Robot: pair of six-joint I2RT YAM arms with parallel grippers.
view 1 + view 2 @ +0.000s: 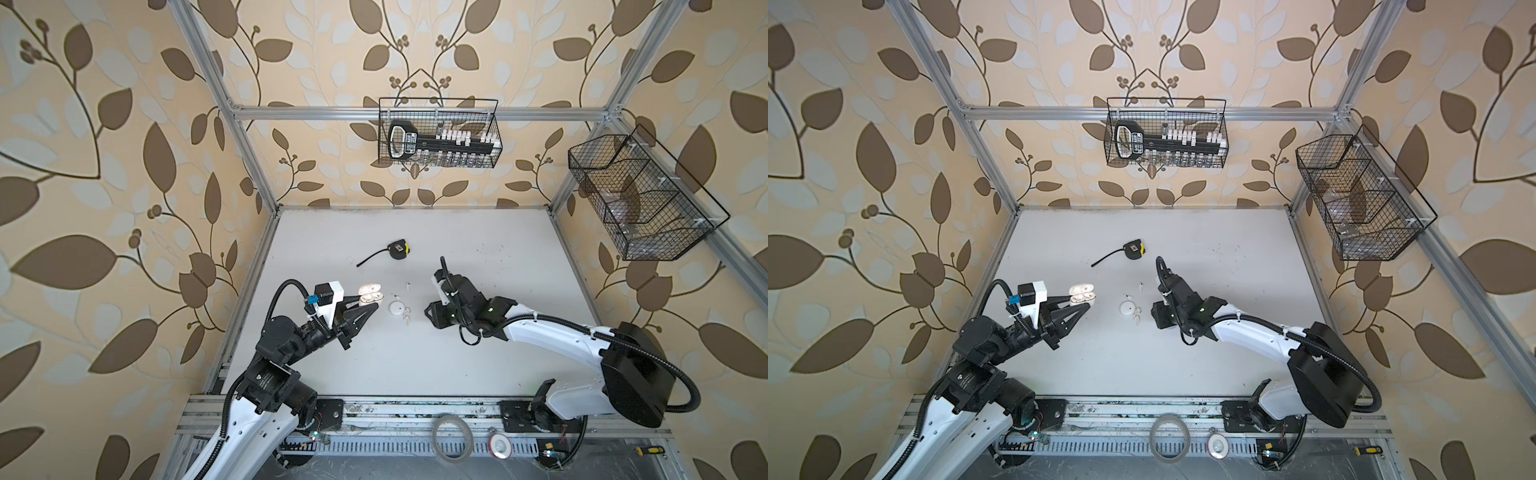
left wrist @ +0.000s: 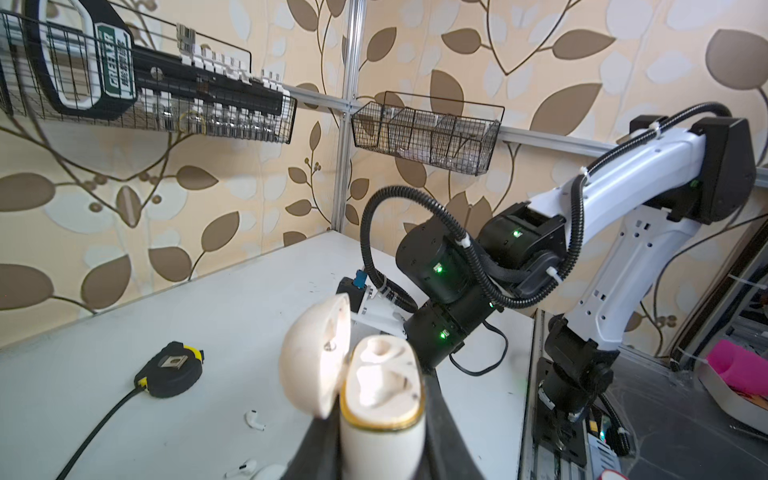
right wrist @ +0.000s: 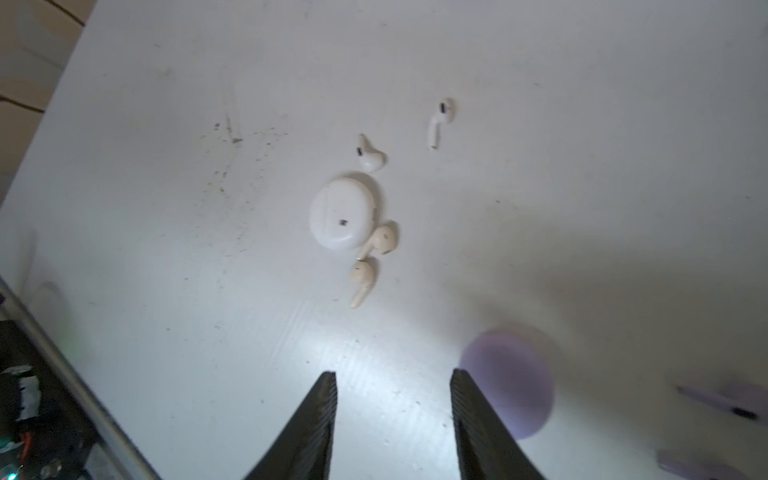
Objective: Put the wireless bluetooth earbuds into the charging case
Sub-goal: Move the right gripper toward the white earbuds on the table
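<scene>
Earbuds (image 3: 715,401), lavender, blurred; one cropped.

Both top views look down from high over the whole table (image 1: 374,365) — wrist views sit close, sharing its middle.

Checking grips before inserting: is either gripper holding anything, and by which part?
Left gripper clamps the open cream charging case by its lower body; right gripper is open, holding nothing.
</scene>
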